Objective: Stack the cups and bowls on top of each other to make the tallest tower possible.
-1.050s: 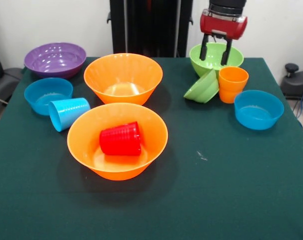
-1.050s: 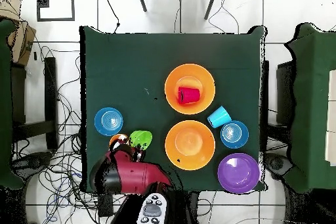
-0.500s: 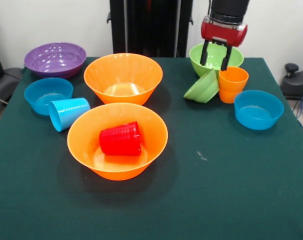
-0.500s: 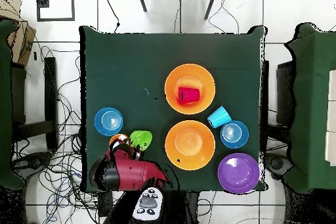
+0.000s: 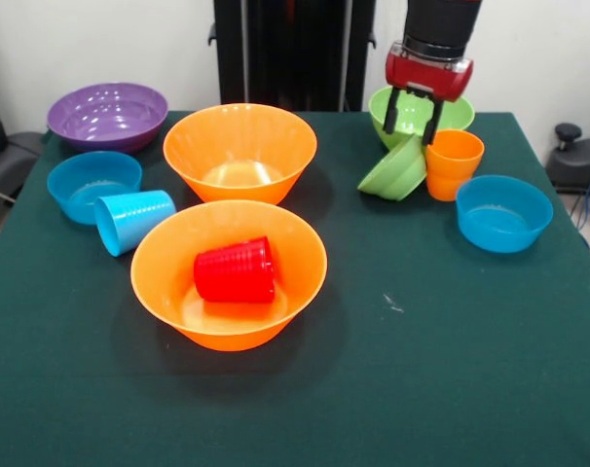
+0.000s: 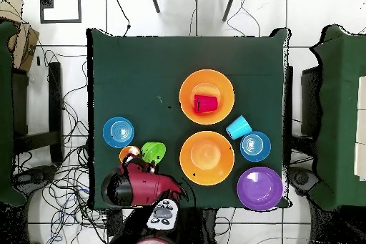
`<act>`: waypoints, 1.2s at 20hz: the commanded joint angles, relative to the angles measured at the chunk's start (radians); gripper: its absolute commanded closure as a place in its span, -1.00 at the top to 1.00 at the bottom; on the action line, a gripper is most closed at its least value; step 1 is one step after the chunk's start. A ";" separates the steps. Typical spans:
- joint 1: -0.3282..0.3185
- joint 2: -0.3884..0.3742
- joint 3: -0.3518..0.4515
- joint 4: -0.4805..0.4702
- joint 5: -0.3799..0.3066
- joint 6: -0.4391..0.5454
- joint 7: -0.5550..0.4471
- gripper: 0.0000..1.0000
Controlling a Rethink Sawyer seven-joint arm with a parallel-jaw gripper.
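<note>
Bowls and cups lay unstacked on the counter [image 5: 451, 389]: we saw the red cup [image 5: 236, 269] lying in 1 orange bowl [image 5: 228, 274], and the gripper [image 5: 414, 117] fingers open, empty, above the large green bowl [image 5: 396, 170] behind the orange cup [image 5: 453, 163].

Dark green table [image 6: 136, 62] on white tiled floor [image 6: 322, 8] strewn with cables [image 6: 68, 177], pale wall [image 5: 100, 39] behind

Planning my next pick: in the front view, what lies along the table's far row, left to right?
Purple bowl → far orange bowl → tilted small green bowl → orange cup, with the open gripper hovering over the large green bowl behind.
</note>
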State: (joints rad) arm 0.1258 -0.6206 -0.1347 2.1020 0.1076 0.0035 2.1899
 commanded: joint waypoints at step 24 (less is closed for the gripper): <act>0.063 -0.089 0.032 -0.027 0.116 0.111 0.162 1.00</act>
State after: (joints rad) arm 0.1772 -0.6655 -0.1767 2.0855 0.1794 0.0101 2.1899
